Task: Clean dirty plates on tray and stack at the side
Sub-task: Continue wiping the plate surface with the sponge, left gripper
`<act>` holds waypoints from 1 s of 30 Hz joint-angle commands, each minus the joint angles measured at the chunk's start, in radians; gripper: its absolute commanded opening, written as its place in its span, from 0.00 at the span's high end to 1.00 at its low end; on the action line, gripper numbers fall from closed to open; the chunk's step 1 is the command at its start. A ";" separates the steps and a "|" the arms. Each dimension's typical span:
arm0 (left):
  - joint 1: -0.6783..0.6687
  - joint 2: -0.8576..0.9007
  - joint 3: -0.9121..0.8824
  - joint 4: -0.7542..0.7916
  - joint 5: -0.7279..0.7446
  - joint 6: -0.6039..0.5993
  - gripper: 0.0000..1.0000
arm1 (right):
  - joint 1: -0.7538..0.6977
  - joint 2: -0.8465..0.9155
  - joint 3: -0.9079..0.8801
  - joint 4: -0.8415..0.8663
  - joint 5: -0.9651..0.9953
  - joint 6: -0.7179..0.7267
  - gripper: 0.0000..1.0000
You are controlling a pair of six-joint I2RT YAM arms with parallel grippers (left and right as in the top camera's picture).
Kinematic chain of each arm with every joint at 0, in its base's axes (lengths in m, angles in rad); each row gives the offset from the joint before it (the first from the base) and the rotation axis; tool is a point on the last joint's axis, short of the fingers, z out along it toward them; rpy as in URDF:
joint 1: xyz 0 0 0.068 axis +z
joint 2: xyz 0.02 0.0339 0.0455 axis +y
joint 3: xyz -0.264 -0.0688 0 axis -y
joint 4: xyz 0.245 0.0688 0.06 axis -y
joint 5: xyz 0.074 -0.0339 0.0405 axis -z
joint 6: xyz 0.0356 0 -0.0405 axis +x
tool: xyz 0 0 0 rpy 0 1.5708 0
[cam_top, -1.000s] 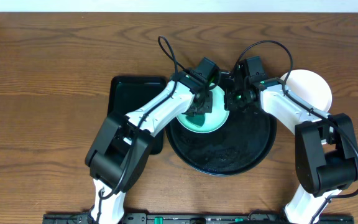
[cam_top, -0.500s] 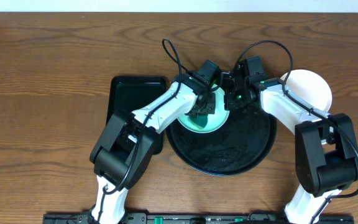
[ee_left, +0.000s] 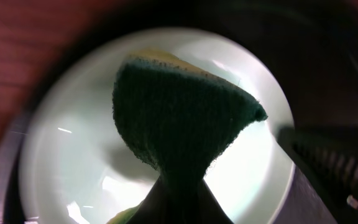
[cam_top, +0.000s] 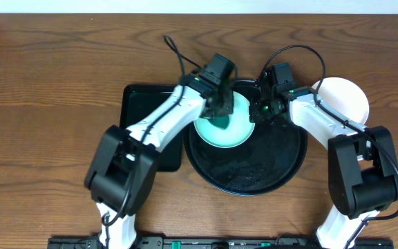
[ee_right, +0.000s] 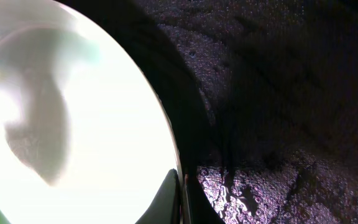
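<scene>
- The left gripper [cam_top: 219, 111] has its jaws clamped on a green sponge [ee_left: 179, 118]. The sponge hangs scouring face up over the upper left of the pale-mint plate [cam_top: 233, 131].
- The plate sits in the upper left part of the round black tray [cam_top: 254, 176], inside the rim.
- The right gripper [cam_top: 260, 111] has its jaws closed on the plate's right rim and pins the plate for wiping.
- One white plate [cam_top: 347, 97] lies on the table to the right, off the tray. The rectangular black tray [cam_top: 144, 100] lies to the left.
- Judged step: scrubbing this plate. No smear shows on its visible face, but the patch under the sponge is hidden.
- Advice:
  - Press the sponge flat and sweep it across the centre.
  - Hold the right-hand pinch firm so the plate cannot skate on the wet tray.
  - Keep each stroke short of the right fingers.
</scene>
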 commanded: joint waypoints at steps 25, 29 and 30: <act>0.007 0.108 -0.005 -0.047 0.118 0.023 0.92 | 0.011 0.006 -0.003 0.005 -0.016 0.001 0.99; 0.006 0.108 -0.005 -0.013 0.219 0.023 0.92 | 0.011 0.006 -0.003 0.005 -0.016 0.001 0.99; 0.006 0.108 -0.005 -0.003 0.238 0.023 0.92 | 0.011 0.006 -0.003 0.005 -0.016 0.001 0.99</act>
